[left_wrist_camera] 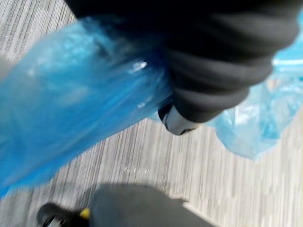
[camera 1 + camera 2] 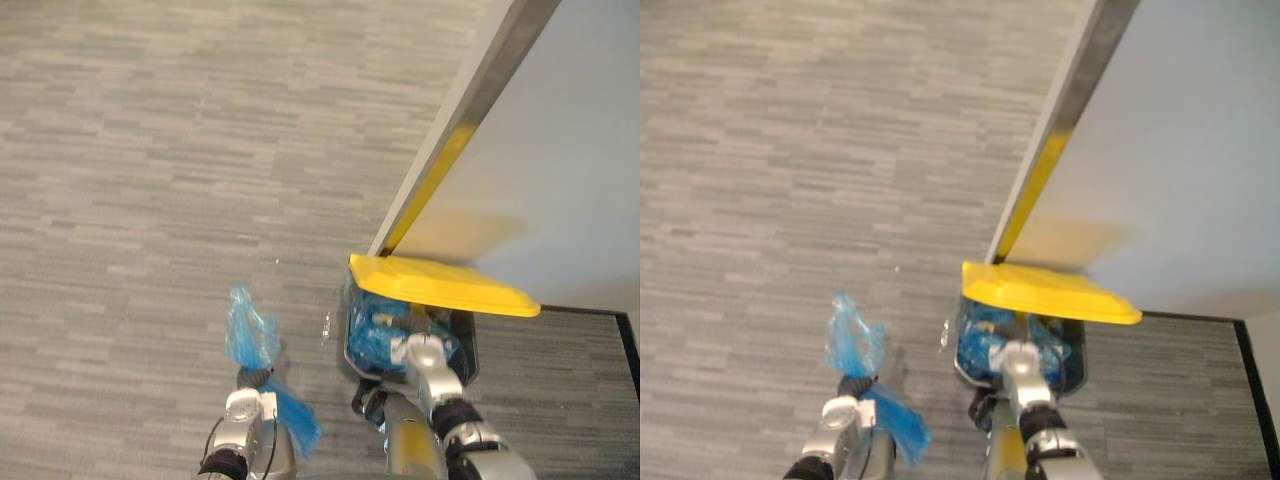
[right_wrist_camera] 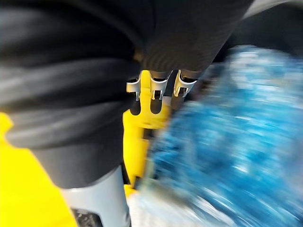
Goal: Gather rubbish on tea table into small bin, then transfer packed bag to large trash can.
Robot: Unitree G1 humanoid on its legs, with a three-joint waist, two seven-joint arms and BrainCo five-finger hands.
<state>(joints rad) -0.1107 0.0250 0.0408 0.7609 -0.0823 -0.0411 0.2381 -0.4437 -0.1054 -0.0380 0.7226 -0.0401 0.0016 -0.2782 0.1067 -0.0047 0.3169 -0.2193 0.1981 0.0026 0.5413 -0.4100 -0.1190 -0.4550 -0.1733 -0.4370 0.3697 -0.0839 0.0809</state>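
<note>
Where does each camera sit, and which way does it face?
Left eye view: head, facing down at carpet; left hand gripping blue bag, right hand at trash can under yellow lid.
Right eye view: head, same scene, slightly offset.
Left wrist view: along left hand; ribbed cover, blue bag, carpet.
Right wrist view: along right hand; ribbed cover, yellow lid, blue liner.

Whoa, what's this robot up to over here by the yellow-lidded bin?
It is putting rubbish in the bin. Its left hand grips a blue bag above the carpet, beside the large trash can. The right hand is at the can's mouth under the raised yellow lid; blue plastic shows inside. The bag is not yet in.
</note>
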